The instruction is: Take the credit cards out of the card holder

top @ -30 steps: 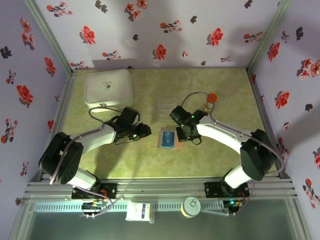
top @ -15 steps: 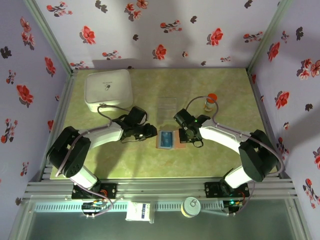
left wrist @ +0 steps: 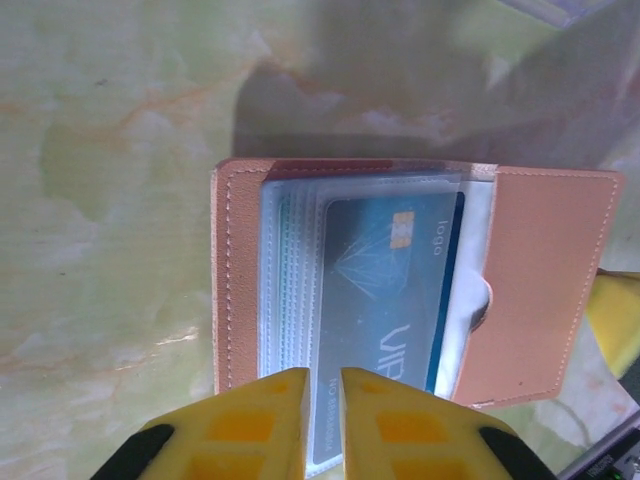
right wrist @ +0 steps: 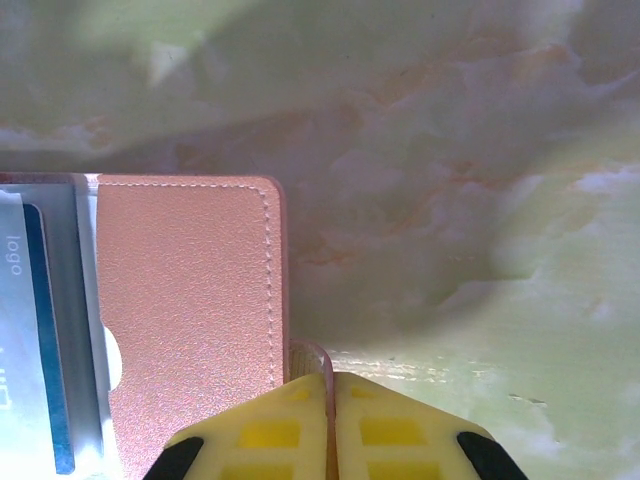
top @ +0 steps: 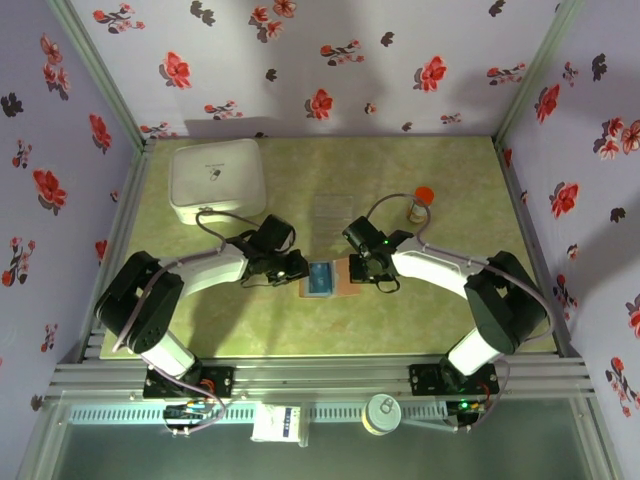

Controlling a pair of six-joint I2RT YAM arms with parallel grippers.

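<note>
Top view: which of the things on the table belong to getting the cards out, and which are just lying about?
Belongs to the job:
- card holder, lying open on the table
- blue credit card, in the holder's clear sleeves

Just lying about:
- white square box, far left
- clear plastic box, behind the holder
- small bottle with an orange cap, far right

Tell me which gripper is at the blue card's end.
The left gripper: its fingertips overlap the blue credit card, while the right gripper is shut at the plain flap of the card holder.
</note>
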